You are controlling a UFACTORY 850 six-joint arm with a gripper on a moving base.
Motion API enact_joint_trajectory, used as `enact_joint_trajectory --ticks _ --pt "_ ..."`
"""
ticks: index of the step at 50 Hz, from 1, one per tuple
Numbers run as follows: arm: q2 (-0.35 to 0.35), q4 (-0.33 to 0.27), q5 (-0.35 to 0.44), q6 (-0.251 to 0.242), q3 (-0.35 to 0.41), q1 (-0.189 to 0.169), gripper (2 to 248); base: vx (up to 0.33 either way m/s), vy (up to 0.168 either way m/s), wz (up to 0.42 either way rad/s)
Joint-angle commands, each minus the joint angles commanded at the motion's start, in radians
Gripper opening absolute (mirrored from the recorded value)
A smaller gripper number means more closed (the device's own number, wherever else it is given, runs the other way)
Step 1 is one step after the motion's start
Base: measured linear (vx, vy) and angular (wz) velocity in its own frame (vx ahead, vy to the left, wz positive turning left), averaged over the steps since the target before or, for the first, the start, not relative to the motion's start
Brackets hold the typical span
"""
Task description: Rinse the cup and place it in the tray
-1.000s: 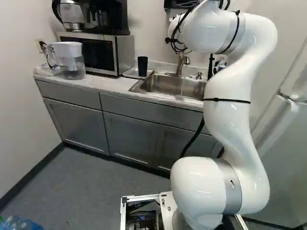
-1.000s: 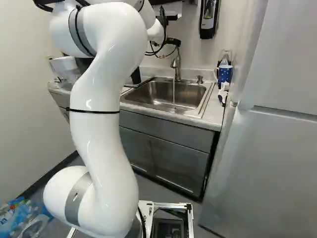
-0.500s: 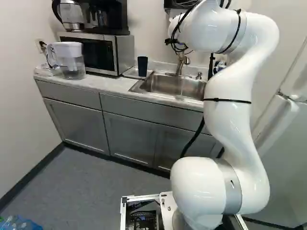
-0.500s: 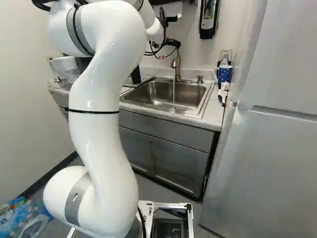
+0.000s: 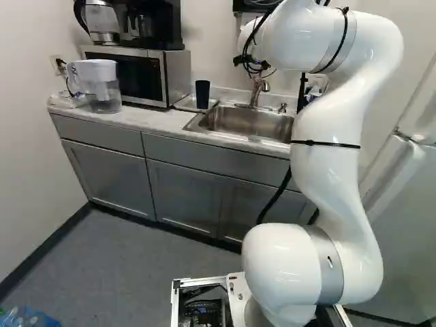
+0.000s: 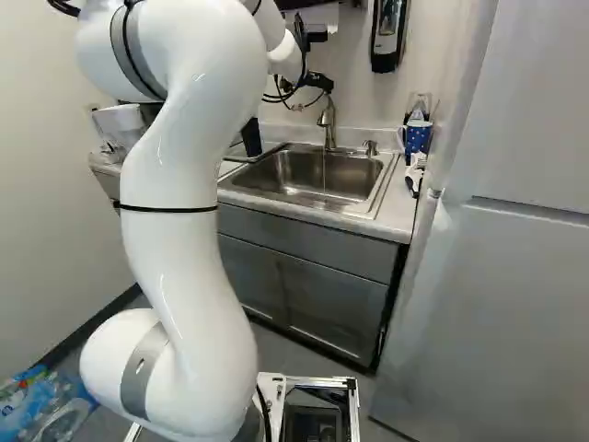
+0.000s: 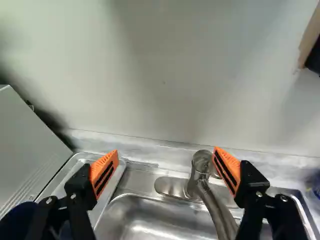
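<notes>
One arm (image 5: 327, 177), one pincer (image 6: 316, 81) with fingers apart, one dark cup (image 5: 202, 94) on one tray (image 5: 185, 103).
The arm rises in a tall S and bends over forward, its far end high above the counter (image 5: 157, 124); the pincer (image 7: 166, 162) shows two fingers spread, with one faucet (image 7: 201, 172) seen between them and one sink (image 7: 145, 212) below; the cup stands left of the pincer, long axis near vertical, which end is its mouth I cannot tell; one microwave (image 5: 176, 75) and one pitcher (image 5: 103, 88) are farther left, one blue mug (image 6: 417, 137) right.
</notes>
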Motion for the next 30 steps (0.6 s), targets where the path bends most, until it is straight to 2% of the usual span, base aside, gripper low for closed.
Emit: enact_joint_trajectory --ticks 17,30 --pt "0.000 0.000 0.003 0.000 0.000 0.000 247 0.000 0.000 0.000" --pt "0.032 0.000 0.065 0.000 0.039 0.008 247 0.000 0.000 0.000"
